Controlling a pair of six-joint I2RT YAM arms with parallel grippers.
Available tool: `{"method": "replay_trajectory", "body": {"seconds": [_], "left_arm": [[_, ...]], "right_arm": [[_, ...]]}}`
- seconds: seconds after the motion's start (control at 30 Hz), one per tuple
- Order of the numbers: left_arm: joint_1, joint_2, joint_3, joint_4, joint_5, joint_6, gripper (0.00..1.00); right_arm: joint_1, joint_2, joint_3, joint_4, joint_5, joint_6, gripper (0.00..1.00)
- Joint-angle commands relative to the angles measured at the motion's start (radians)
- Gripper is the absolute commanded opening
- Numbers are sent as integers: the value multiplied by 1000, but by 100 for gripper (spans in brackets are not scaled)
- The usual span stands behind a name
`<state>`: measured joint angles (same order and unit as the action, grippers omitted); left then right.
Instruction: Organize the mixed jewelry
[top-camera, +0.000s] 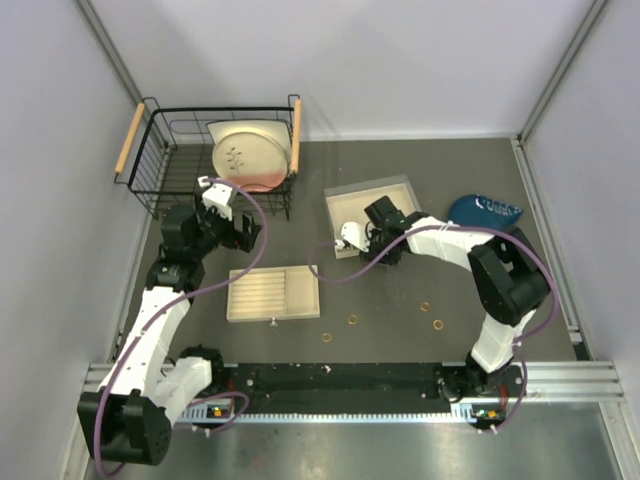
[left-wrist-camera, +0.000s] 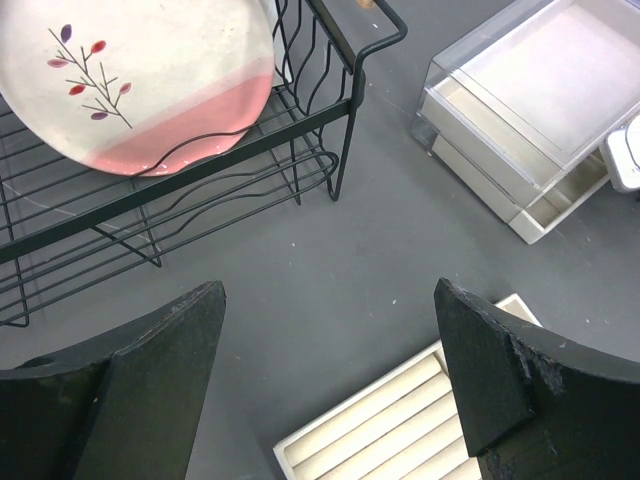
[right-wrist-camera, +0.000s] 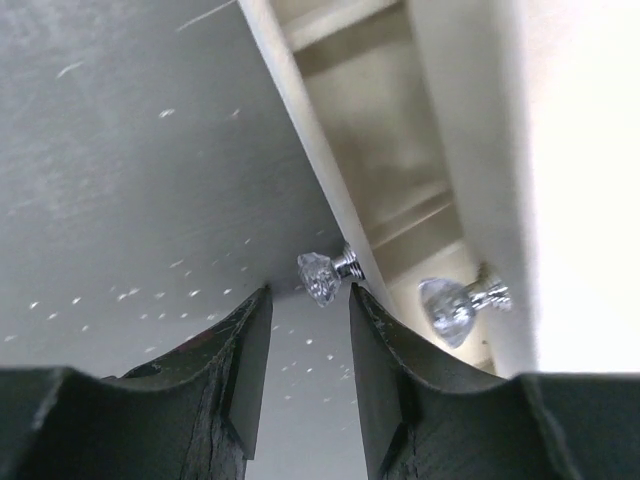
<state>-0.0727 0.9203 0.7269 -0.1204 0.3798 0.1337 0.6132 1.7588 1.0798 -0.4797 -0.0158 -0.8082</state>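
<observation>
Right gripper (right-wrist-camera: 310, 292): fingers a little apart and not clamped, with the tips just short of a glass knob (right-wrist-camera: 320, 274) on the front of the drawer box (top-camera: 350, 208). The narrow gap probably suits so small a knob.
Left gripper (left-wrist-camera: 328, 290): fingers wide apart and holding nothing, above the bare table (left-wrist-camera: 380, 250) between the basket (top-camera: 150, 170) and the ridged tray (left-wrist-camera: 400, 420). It is probably kept clear of the other arm.
Gold rings (top-camera: 352, 320): four lie loose on the table near the arm bases, apart from the box, none in the tray.
Ridged tray: lies flat near the rings, likely so its grooves can take them.
Step judged: opening a drawer; sorting not yet begun.
</observation>
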Motion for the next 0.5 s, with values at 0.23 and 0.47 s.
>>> {"method": "replay_trajectory", "body": {"seconds": [0.23, 0.47], "left_arm": [[1, -5, -1, 47, 8, 7, 91], [1, -3, -6, 48, 8, 9, 91]], "right_arm": [[6, 65, 63, 173, 83, 75, 38], [5, 71, 68, 204, 106, 107, 39]]}}
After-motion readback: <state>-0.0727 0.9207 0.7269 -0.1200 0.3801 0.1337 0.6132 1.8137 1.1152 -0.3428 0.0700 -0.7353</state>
